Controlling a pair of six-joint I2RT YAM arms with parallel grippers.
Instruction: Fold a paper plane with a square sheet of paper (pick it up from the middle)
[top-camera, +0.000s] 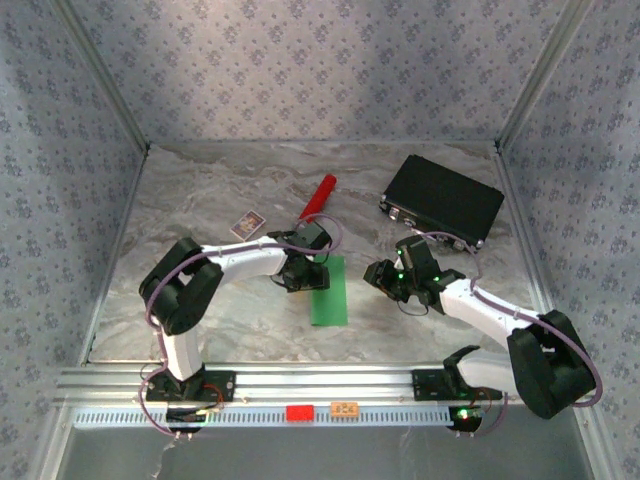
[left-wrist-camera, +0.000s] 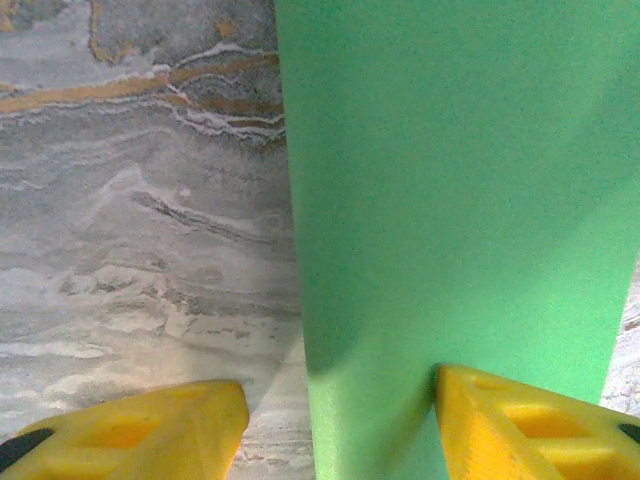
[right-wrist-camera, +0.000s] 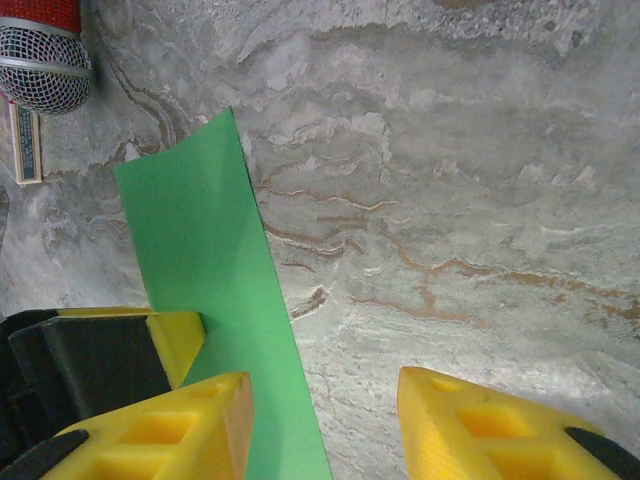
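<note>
Starting at the near side, the left gripper stands about half open astride the long edge of the thin, bright green square sheet of paper. One of its yellow fingers rests against the green surface and the other is down on the grey marble-patterned table, so nothing is pinched.

At the sheet's 3 o'clock comes the right gripper, jaws also partly spread and empty. From its own camera the paper's edge runs just beside one finger, and the other finger is over bare table.

The sheet lies just on the near side of the table's centre. From above it reads narrower than a square, so it may be doubled over, though that cannot be settled from here.

How will it handle? Very light, limp and quick to crease, likely to skid on the smooth top and to droop if lifted by a corner. The safest hold looks like a gentle pinch midway along a free edge while the other gripper pins the sheet flat.

Farther back sit a red cylinder with a mesh head at 12 o'clock, a small printed card at 11 o'clock and a black rectangular case at 2 o'clock, all apart from the paper.
</note>
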